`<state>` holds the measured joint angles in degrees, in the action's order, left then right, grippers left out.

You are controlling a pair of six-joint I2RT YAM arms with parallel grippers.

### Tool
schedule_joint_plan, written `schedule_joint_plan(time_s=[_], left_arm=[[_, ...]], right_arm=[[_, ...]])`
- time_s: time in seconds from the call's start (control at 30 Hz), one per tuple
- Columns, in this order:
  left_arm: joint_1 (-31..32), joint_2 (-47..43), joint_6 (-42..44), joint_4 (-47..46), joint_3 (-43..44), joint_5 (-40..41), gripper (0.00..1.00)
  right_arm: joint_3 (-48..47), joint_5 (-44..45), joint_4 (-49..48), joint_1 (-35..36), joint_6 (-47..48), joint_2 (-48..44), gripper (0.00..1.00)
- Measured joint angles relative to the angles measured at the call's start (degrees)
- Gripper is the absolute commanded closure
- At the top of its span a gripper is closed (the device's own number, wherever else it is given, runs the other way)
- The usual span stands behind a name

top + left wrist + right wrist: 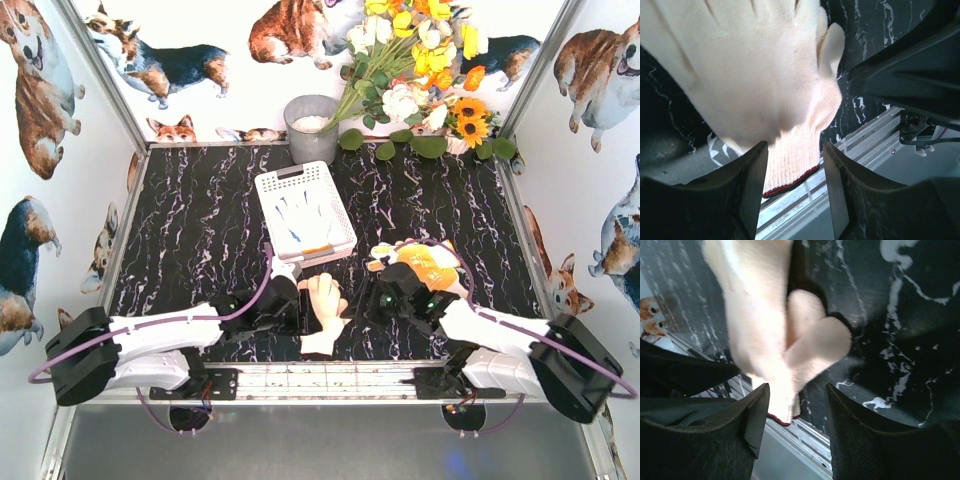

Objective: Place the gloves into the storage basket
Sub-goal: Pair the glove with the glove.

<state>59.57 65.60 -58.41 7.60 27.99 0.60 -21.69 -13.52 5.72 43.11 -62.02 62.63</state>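
Right, we see one cream glove (322, 312) flat on the black marble table (200, 230) at its 6 o'clock edge, between the two arms. Its fingers point to 12 o'clock and its dark-trimmed cuff lies just short of the metal rail (330, 378).

The left gripper (300, 310) sits at the glove's 9 o'clock. In the left wrist view the gripper (795, 190) has its jaws apart, and the glove (755, 75) cuff fills most of the gap. We cannot tell whether the pads touch the cloth, so we log no grip.

The right gripper (365, 303) sits at the glove's 3 o'clock. In its wrist view the gripper (795, 425) is spread too. The glove (765, 330) cuff tip shows in the gap near one finger, with bare space on the other side. It holds nothing.

The storage basket (285, 180) is at 12 o'clock from the cream glove, near but apart, a bit skewed. A blue-palmed white glove (300, 215) lies flat inside it, with an orange strip at the basket's 5 o'clock corner.

A heap of yellow gloves (428, 265) with orange trim lies at 2 o'clock from the cream glove, just beside the right gripper and outside the basket.

The grey pot (310, 125) stands at 12 o'clock from the basket, by the back wall. The flowers (420, 60) are at the pot's 3 o'clock.
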Motion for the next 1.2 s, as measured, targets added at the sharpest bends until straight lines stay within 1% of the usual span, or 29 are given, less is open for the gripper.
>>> schedule_joint_plan(time_s=[0.13,0.3,0.47,0.57,0.8,1.07,1.2], left_arm=[[0.0,2.0,0.7,-2.4,0.9,-0.8,0.60],[0.0,2.4,0.7,-5.2,0.7,-1.5,0.64],[0.0,2.5,-0.6,-9.5,-2.6,-2.8,0.66],[0.3,2.4,-1.3,-10.0,-4.4,-3.0,0.67],[2.7,1.0,-2.0,-13.3,-6.4,-3.2,0.67],[4.6,1.6,-2.5,-15.1,-7.5,-3.1,0.69],[5.0,2.4,-3.2,-15.5,-8.5,-3.0,0.69]], right_arm=[[2.9,-2.2,-5.3,0.0,-3.2,5.3,0.50],[3.2,-3.8,-11.4,0.0,-5.6,8.9,0.51],[3.2,-4.5,-16.2,0.6,-6.7,12.3,0.58],[3.2,-4.6,-18.0,0.7,-7.3,13.7,0.60],[3.2,-2.9,-17.8,0.8,-7.3,13.3,0.63],[3.2,1.1,-14.9,0.8,-5.6,9.5,0.68],[3.2,2.3,-13.8,0.8,-4.2,9.2,0.75]])
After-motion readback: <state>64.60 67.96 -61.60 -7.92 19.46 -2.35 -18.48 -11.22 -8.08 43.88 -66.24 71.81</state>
